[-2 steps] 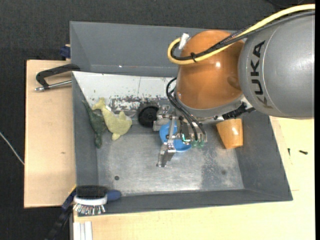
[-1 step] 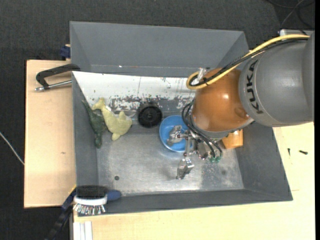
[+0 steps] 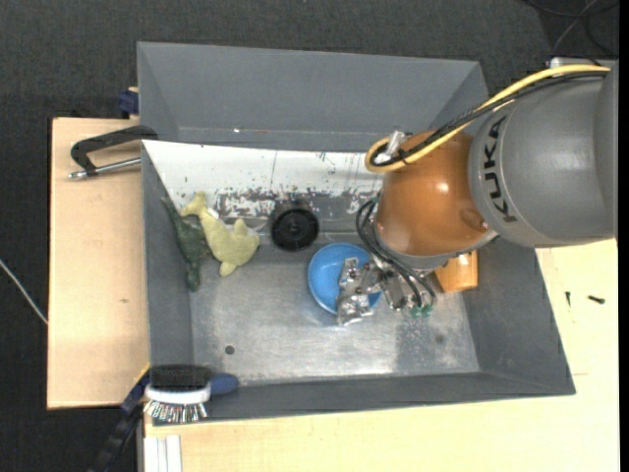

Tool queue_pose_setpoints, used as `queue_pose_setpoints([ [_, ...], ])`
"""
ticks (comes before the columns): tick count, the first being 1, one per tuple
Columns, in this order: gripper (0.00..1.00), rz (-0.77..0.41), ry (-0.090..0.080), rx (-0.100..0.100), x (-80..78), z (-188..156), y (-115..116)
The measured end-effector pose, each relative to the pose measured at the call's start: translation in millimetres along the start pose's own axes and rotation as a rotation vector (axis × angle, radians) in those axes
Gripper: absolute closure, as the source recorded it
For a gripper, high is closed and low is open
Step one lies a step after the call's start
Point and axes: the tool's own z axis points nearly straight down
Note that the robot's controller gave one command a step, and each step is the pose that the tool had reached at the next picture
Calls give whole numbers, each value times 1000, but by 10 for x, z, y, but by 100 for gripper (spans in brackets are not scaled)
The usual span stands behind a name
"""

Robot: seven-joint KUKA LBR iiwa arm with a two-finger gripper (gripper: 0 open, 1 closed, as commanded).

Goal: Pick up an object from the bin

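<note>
Blue round dish (image 3: 327, 271) lies on grey bin (image 3: 295, 347) floor; gripper (image 3: 359, 298) sits low at its right edge, opening can't be told. Black round cap (image 3: 293, 227) just up-left of dish. Yellow soft toy (image 3: 228, 242) and green dinosaur (image 3: 189, 249) well left of dish. Orange block (image 3: 460, 271) right of dish.

Scuffed matt grey metal bin (image 3: 275, 334) (floor scratched), glossy round blue plastic cup (image 3: 326, 269), matt pale-yellow rubbery animal toy (image 3: 230, 241).
</note>
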Motion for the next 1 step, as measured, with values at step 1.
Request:
queue_pose_setpoints([
  [1,100,8,-13,1,96,-1164,27],
])
